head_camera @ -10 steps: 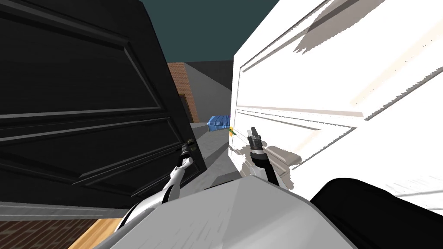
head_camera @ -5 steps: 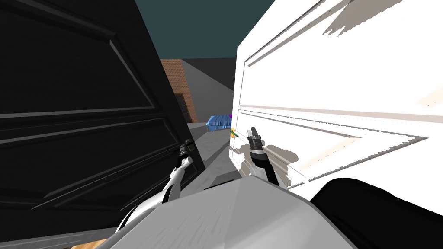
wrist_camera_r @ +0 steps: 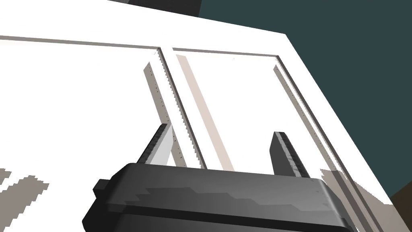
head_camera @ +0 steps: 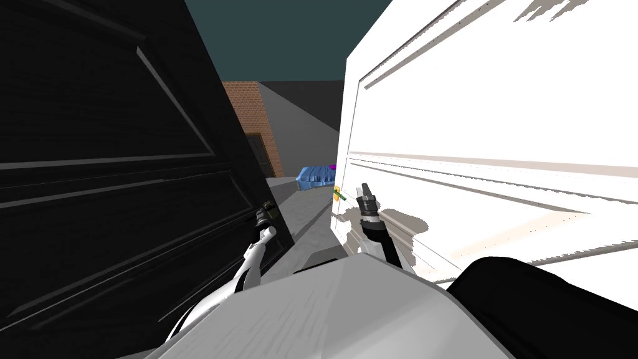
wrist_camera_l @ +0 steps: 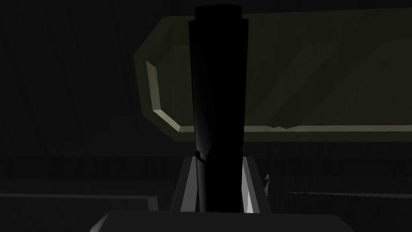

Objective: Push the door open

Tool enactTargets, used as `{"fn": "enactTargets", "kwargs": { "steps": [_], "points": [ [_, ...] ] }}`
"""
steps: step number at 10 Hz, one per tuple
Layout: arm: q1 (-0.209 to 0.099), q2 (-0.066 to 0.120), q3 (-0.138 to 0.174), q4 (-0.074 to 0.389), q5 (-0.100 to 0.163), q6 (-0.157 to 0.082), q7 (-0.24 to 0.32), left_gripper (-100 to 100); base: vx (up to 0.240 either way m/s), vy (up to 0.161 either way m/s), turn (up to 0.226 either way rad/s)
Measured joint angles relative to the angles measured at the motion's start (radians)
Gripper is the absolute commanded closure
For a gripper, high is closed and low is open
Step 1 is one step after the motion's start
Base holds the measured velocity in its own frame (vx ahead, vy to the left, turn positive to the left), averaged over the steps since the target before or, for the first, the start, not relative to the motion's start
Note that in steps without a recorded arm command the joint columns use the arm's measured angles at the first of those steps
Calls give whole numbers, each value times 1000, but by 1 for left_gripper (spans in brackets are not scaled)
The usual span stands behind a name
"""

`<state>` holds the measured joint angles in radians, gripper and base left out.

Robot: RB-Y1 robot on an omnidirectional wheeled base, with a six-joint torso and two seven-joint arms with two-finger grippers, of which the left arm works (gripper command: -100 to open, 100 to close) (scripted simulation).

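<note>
On the left of the doorway, black door (head_camera: 112, 156) swung ajar, panelled, leaning across that whole side of the head view (a slant shared by everything, so the camera's). At its free edge, low down, left gripper (head_camera: 267, 212) at the end of a white forearm. Seen from the left wrist: jaws closed on a dark round handle (wrist_camera_l: 219, 80), pressed against both its sides, with the handle rising straight up between them. Behind the handle, a dull olive plate (wrist_camera_l: 322, 76) with a bevelled rim, set flat on the dark door face.

Across the gap, white door (head_camera: 486, 124), also panelled and also ajar, with a small yellow-and-green lever (head_camera: 338, 194) at its near edge. Right gripper (head_camera: 366, 189) just beside that edge, close to the lever but apart from it, pointing up along the white face, grey shadow thrown on the panel below. From the right wrist: jaws spread wide, nothing between them, white panel mouldings beyond.

Through the gap between the two doors: grey floor (head_camera: 305, 215), a brick wall (head_camera: 248, 118) behind the black door's edge, a blue object (head_camera: 314, 176) far off on the ground (too small to name), dark teal backdrop (head_camera: 280, 31) above.
</note>
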<state>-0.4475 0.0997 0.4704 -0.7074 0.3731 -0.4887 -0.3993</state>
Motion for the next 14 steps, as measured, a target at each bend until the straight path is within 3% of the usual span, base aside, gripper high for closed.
{"fn": "enactTargets", "kwargs": {
  "steps": [1,2,3,4,6,7,9,10,12,13,14],
  "points": [
    [5,-6,16,-5,14,-8,-24,100,160,56,-16],
    [-12,1,29,25,25,-30,-37,100,105,46,-23],
    [-3,-2,37,-5,31,-23,-48,100,105,49,-26],
    [-9,4,47,2,40,-29,-57,100,127,45,-37],
    [6,-18,82,-50,62,-10,-105,100,92,37,-6],
    [1,-14,83,-37,64,-24,-110,100,69,36,-49],
    [10,-29,111,-55,85,-30,-143,100,110,33,-14],
    [8,-24,121,-47,94,-35,-153,100,96,34,-11],
    [2,-33,149,-54,112,-44,-187,100,116,46,-32],
    [-3,-28,158,-32,122,-64,-196,100,100,31,-5],
    [-1,-38,171,-49,129,-67,-213,100,43,8,3]
  ]
}}
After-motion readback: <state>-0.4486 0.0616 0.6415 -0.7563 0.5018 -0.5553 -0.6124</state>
